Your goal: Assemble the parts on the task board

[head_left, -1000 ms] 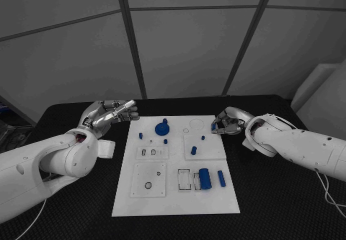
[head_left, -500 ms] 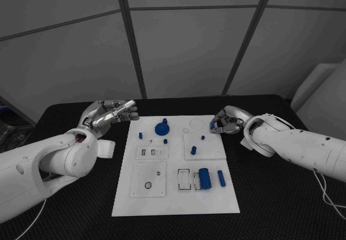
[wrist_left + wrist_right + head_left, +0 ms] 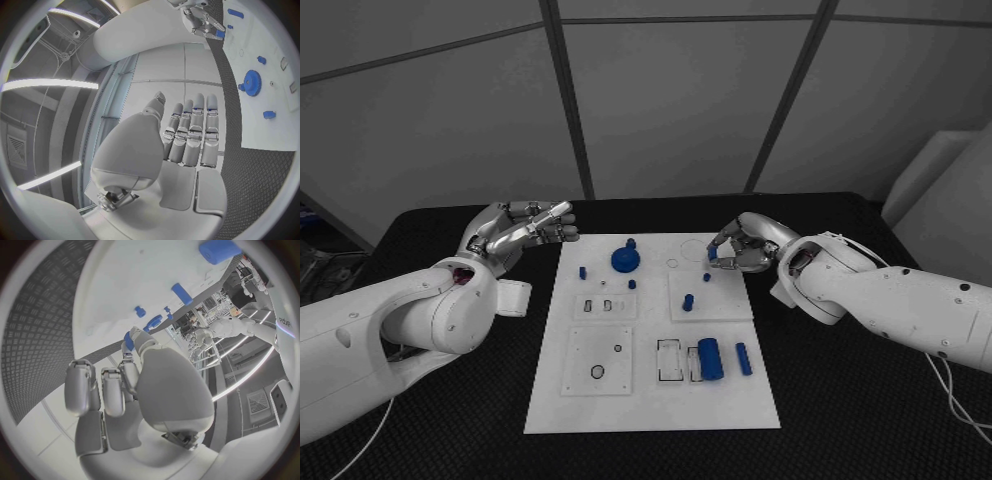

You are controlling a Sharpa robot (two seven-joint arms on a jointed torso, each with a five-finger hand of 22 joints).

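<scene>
The white task board [image 3: 653, 400] lies flat in the middle of the black table [image 3: 877, 420]. Small blue parts sit on it. A round blue gear [image 3: 626, 259] stands near the far end, with a tiny blue peg [image 3: 583, 271] beside it. A fat blue cylinder [image 3: 710, 357] lies in the near right part of the board, and a thin blue rod [image 3: 743, 358] lies just beside it. Another short blue pin [image 3: 688, 299] stands farther up.

The right hand [image 3: 737, 250] hovers over the far right corner of the board. Its fingers are curled in close, and it seems to pinch a small blue part [image 3: 128, 341] at its fingertips. In the right wrist view a bit of blue peeks out from behind a fingertip there. I think it is held, but the piece is mostly hidden.

The left hand [image 3: 519, 232] is up off the table, beside the board's far left corner. It holds nothing. Its fingers are straight and lie side by side.

These blue pieces look like hard plastic. I think they are very light and stiff, so they will not bend or squash. They also look smooth, so they could slip or roll, mostly the round ones. A piece this small is best held by its sides with just the fingertips, gently but firmly. Held straight up, it should go into its hole without tipping. The board itself looks light too, so a hard push could make it slide.
</scene>
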